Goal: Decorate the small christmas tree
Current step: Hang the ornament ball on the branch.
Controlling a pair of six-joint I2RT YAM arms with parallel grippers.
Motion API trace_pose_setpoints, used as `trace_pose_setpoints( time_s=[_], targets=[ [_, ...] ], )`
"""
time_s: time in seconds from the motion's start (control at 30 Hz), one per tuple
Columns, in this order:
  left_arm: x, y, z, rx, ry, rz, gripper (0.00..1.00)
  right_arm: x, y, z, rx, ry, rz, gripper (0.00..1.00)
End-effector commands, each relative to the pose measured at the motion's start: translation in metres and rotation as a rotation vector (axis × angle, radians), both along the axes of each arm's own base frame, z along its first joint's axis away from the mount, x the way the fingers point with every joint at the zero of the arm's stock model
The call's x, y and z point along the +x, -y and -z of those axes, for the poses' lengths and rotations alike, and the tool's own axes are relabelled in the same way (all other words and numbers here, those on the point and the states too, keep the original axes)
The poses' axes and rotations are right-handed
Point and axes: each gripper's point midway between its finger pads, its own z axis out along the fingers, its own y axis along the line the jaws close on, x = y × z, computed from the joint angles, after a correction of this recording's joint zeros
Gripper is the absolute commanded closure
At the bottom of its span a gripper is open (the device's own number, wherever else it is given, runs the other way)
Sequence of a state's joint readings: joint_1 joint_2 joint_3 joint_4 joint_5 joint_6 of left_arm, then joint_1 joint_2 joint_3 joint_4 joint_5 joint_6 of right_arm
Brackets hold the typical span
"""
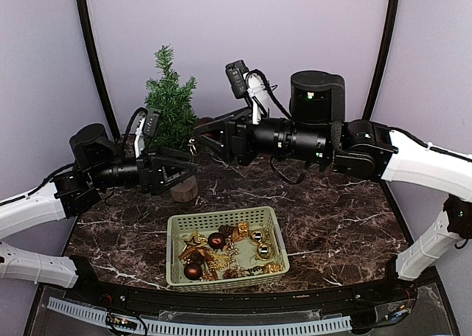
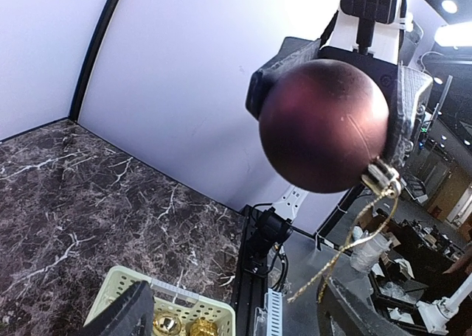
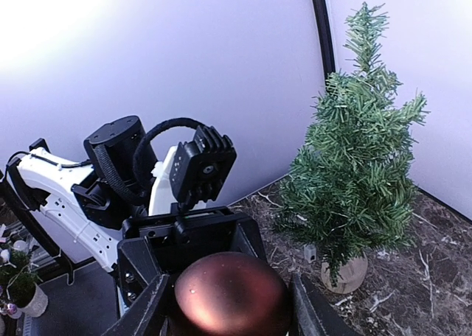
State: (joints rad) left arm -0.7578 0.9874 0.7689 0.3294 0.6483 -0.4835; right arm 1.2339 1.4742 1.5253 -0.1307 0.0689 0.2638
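The small christmas tree (image 1: 171, 104) stands at the back left of the marble table, a green pine (image 3: 354, 174) on a light wooden stump (image 3: 346, 275). My right gripper (image 1: 200, 138) is shut on a dark red bauble (image 3: 230, 295), held in the air beside the tree. In the left wrist view the bauble (image 2: 324, 126) sits between the right fingers (image 2: 407, 107), and a gold loop of string (image 2: 346, 255) hangs from its cap. My left gripper (image 1: 188, 172) faces it from just below. Its fingers (image 2: 129, 310) are open and hold nothing.
A pale green basket (image 1: 174, 225) sits near the front edge of the table, with several gold and dark red ornaments inside. Its corner (image 2: 122, 281) shows in the left wrist view. Curved purple walls enclose the back and sides.
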Motion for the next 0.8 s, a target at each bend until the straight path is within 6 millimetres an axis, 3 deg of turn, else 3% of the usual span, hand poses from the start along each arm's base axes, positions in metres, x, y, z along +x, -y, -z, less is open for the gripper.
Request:
trace_pose_setpoints(
  time_s=[0.0,0.07,0.27,0.53,0.67,0.77],
  targets=[
    [-0.015,0.004,-0.027,-0.084,0.065,0.090,0.23,-0.007,-0.001,-0.029,0.087,0.032,-0.056,0.56],
    [-0.020,0.006,-0.029,-0.093,0.075,0.119,0.28,-0.007,-0.001,-0.028,0.089,0.031,-0.056,0.56],
    [-0.026,0.005,-0.031,-0.123,0.072,0.146,0.60,-0.004,0.000,-0.026,0.084,0.028,-0.045,0.56],
    [-0.030,-0.003,-0.028,-0.137,0.061,0.125,0.92,0.002,0.003,-0.022,0.078,0.020,-0.015,0.56],
    [-0.029,-0.006,-0.027,-0.136,0.058,0.100,1.00,0.003,0.003,-0.018,0.072,0.016,-0.008,0.57],
    [-0.028,-0.008,-0.027,-0.136,0.057,0.082,1.00,0.006,0.003,-0.016,0.070,0.015,0.005,0.57]
  ],
)
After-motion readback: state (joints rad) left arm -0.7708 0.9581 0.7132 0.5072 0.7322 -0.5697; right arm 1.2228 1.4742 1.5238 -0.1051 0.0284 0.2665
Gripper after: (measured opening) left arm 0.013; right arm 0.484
